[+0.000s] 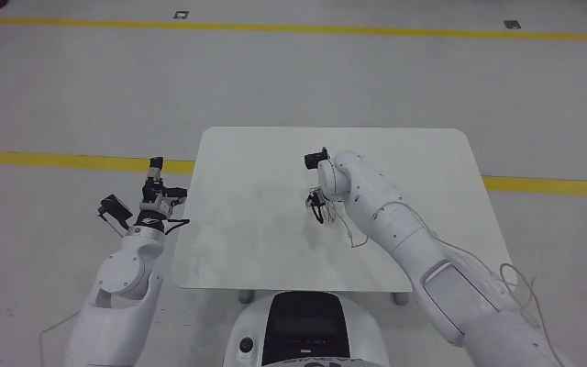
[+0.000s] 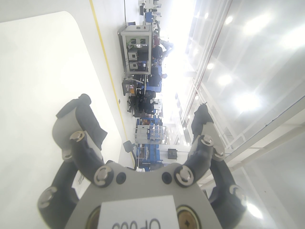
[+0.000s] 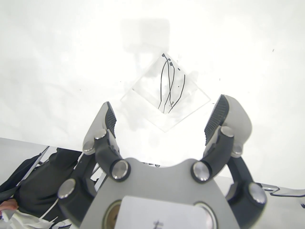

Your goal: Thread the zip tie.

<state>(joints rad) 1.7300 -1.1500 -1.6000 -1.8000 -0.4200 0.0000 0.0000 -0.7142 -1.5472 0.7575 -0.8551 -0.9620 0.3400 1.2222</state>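
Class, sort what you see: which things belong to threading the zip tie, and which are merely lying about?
Job: zip ties; clear tray; open right gripper; open left gripper; table.
Lying about: yellow floor line; floor marker; grey cabinet.

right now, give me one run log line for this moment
left gripper: open, beside table | right gripper: open, above zip ties in clear tray | held: nothing

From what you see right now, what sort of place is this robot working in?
Probably an industrial lab or workshop hall: yellow floor lines, an equipment cabinet, high ceiling lights.
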